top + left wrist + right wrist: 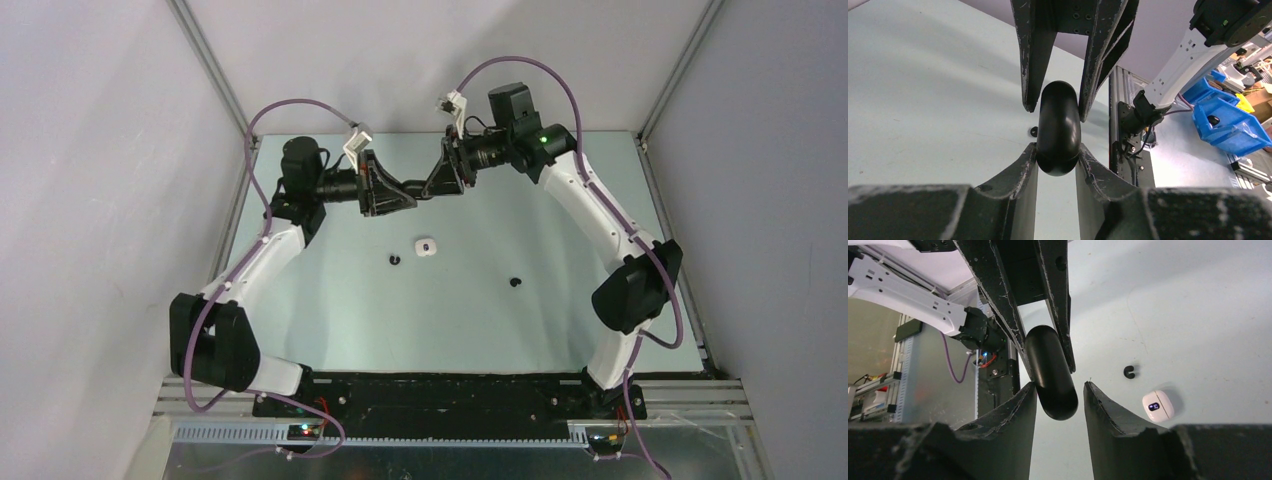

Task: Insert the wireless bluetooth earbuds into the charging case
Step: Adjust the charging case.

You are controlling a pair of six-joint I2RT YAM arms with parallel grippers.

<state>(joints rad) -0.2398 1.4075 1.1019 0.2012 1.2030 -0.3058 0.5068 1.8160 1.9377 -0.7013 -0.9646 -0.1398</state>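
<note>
Above the far side of the table [330,310], the black case [1058,120], seemingly shut, is clamped by the left gripper [1058,150], the jaws of the right gripper [1059,386] are parted around it, and two black earbuds [394,260] are seen on the table, not yet inserted.

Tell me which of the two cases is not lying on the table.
The black case, held up by the left claw; the white case lies on the table.

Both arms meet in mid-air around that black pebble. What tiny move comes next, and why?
Probably the right gripper closes its jaws on the black case. The left gripper clamps it; the right jaws straddle it with a gap on one side. The case looks shut and a black earbud lies outside, so opening it likely needs a second grip.
</note>
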